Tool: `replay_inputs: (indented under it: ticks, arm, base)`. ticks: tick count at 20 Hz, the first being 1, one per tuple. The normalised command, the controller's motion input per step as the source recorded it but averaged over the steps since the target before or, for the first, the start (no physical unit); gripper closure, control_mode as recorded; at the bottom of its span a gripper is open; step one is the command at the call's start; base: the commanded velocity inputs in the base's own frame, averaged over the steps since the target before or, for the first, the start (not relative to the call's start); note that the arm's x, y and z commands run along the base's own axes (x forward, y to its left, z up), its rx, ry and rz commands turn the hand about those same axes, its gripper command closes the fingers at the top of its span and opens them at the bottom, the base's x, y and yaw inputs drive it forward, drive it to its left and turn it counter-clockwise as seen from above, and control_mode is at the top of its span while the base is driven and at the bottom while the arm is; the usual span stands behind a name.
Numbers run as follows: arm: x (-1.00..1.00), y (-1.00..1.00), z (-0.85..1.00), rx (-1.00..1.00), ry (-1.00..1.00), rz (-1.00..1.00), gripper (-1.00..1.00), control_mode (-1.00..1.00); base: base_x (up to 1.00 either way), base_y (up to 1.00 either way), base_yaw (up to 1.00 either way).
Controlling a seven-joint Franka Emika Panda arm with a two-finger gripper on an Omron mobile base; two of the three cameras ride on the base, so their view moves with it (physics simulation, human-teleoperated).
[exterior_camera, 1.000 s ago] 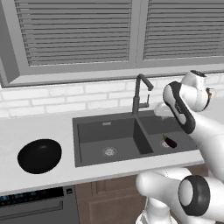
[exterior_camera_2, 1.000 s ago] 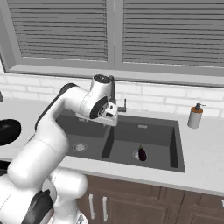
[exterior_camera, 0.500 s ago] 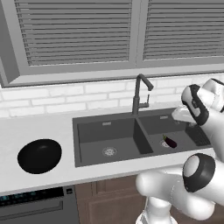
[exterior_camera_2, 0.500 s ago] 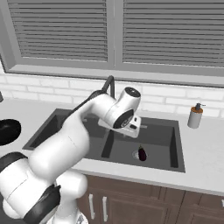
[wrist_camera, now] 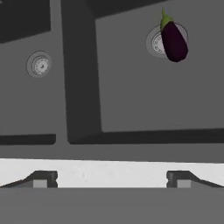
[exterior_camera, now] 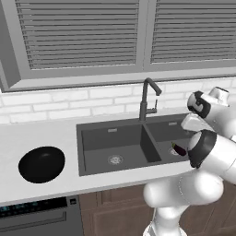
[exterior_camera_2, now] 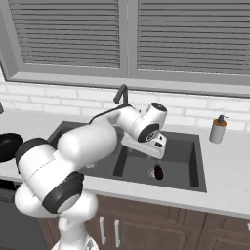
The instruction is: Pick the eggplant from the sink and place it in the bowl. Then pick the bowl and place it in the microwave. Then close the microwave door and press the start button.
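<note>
The hand (wrist_camera: 111, 179) hangs wide open and empty above the sink (wrist_camera: 131, 105); the eggplant (wrist_camera: 174, 40) lies over the drain.

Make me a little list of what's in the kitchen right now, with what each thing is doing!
eggplant: lying over the drain in the sink's right basin
sink: dark, two basins, faucet behind
bowl: black, on the counter left of the sink, nothing in it
gripper: open, above the sink, holding nothing
soap bottle: standing on the counter right of the sink
</note>
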Motion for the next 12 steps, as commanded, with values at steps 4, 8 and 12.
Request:
replay_inputs:
  ticks: [4, 8, 12]
  arm:
    - [0.16, -0.27, -0.45, 0.00, 0.00, 0.00, -1.00, -1.00]
    - [0.25, -0.07, -0.49, 0.00, 0.02, 0.00, -1.00, -1.00]
    - [0.25, -0.01, -0.51, 0.00, 0.00, 0.00, -1.00, -1.00]
  base:
    - [0.00, 0.00, 0.00]
    - [0.00, 0.00, 0.00]
    - [0.00, 0.00, 0.00]
